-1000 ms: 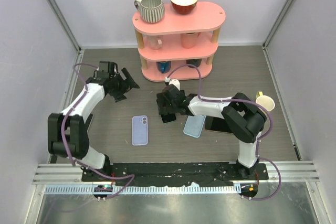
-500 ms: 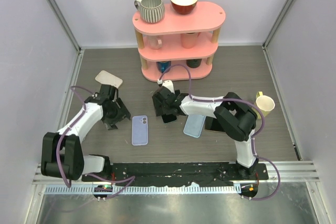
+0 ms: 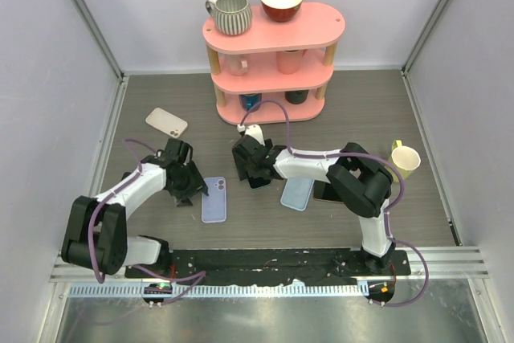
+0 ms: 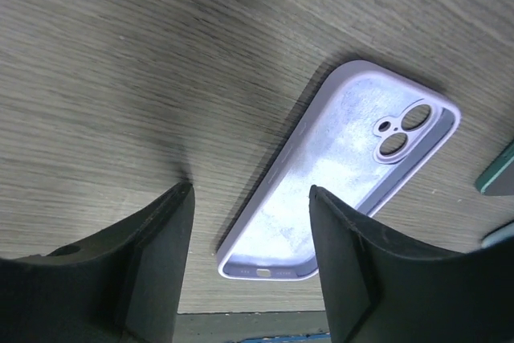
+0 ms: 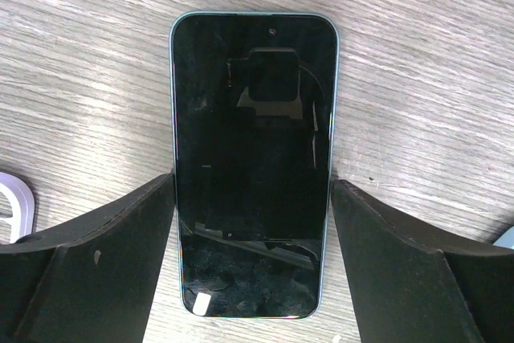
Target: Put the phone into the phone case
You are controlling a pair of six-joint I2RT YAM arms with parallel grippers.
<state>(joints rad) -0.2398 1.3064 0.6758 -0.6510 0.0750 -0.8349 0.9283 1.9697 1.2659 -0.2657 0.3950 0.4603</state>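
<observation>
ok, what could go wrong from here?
1. The phone lies flat on the table, straddled by the open right gripper; closing on its thin edges could slip.
2. The lilac case sits skewed to the open left gripper; a grab may spin it.
3. The blue case beside the phone could get knocked.

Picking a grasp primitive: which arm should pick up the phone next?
Right, I'd say. The right gripper is open, straddling the black phone lying flat on the table; the left gripper is open at the lilac case instead.
</observation>
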